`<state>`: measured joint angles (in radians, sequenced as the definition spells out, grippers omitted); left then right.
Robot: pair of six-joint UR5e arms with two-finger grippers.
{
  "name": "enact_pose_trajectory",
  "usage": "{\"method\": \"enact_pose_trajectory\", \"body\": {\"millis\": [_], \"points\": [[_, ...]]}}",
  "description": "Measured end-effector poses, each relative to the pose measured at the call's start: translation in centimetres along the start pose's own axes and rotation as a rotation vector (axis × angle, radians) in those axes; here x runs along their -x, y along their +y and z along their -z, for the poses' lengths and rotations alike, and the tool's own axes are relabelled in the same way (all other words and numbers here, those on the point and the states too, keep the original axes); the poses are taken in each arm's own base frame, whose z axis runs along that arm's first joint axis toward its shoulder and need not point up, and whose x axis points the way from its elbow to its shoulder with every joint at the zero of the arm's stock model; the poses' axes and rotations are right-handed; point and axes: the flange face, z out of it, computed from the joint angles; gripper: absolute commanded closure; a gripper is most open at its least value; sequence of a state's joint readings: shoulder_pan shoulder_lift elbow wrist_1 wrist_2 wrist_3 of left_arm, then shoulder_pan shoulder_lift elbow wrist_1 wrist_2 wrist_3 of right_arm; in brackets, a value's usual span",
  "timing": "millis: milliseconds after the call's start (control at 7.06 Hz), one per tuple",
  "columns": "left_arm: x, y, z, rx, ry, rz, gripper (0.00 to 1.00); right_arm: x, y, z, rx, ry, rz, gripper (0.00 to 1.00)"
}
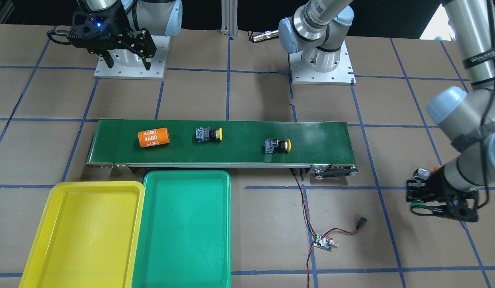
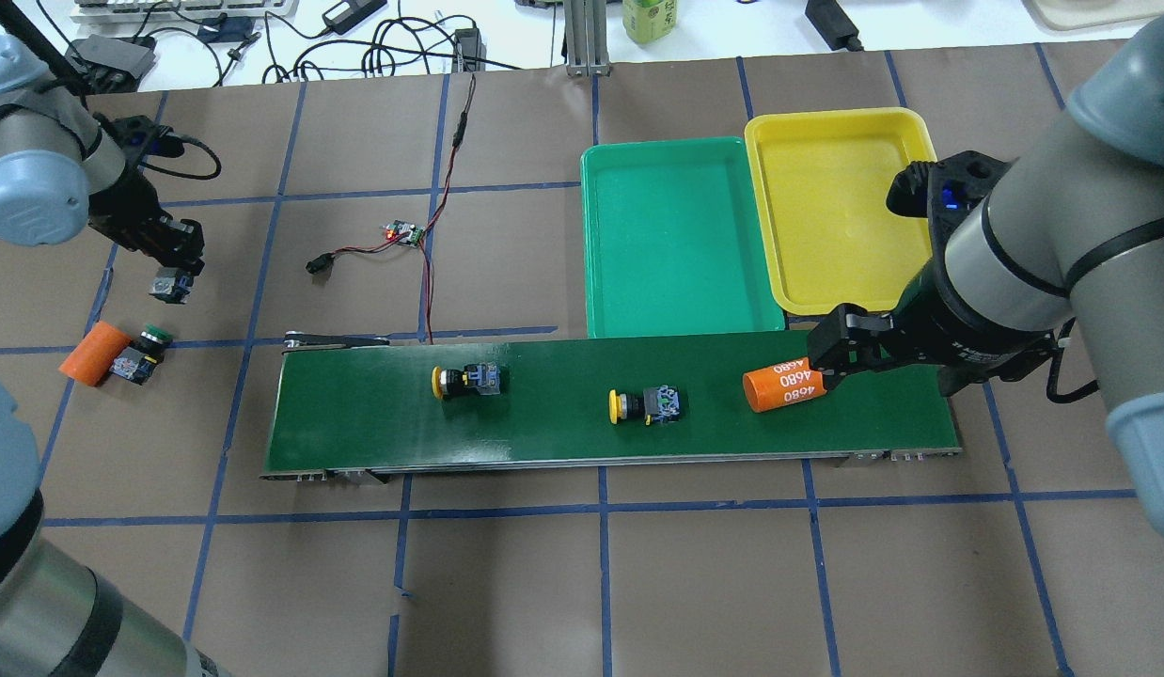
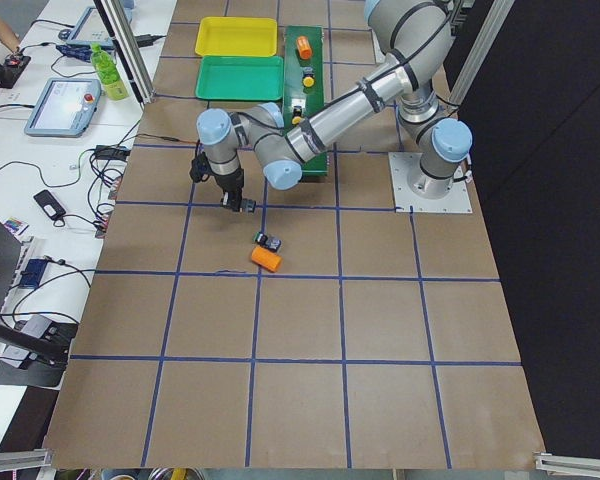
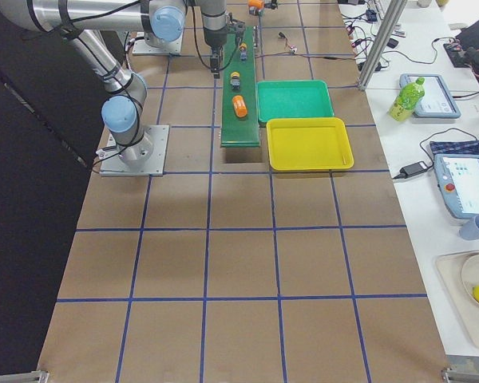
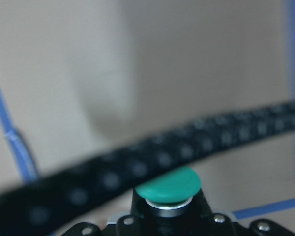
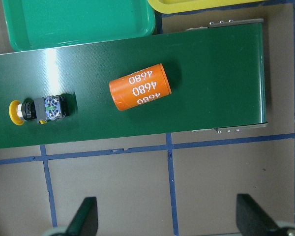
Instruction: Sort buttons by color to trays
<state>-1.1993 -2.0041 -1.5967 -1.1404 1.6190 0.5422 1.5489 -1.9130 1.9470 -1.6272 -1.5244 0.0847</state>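
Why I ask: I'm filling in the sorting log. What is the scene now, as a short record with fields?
Conveyor belt: carries two yellow buttons and an orange cylinder
Left claw: shut on a green button, above the table, off the belt
Right claw: open, empty, raised near the orange cylinder
Table: second green button lies beside a second orange cylinder
Green tray: empty
Yellow tray: empty
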Motion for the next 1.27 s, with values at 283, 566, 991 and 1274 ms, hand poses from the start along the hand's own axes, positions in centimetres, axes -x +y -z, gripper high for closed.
{"method": "enact_pose_trajectory", "body": {"millis": [283,566,991,1274], "points": [[-12.4,1.9,2.8,0.023,0.021,0.097,1.0,0.0,-0.2,-0.2,-0.007,-0.004,-0.201,0.0],[-21.7,7.2,2.2,0.065,0.022,0.18,1.0,0.0,-0.1,-1.3,0.014,0.0,-0.493,0.0],[-26.3,13.4,-0.6,0.111,0.017,0.228,0.08,0.0,-0.6,-3.8,0.01,0.001,-0.741,0.0],[-26.0,13.0,-1.5,0.046,0.014,0.233,0.0,0.3,-1.7,-6.0,-0.023,-0.019,-0.918,0.0]]}}
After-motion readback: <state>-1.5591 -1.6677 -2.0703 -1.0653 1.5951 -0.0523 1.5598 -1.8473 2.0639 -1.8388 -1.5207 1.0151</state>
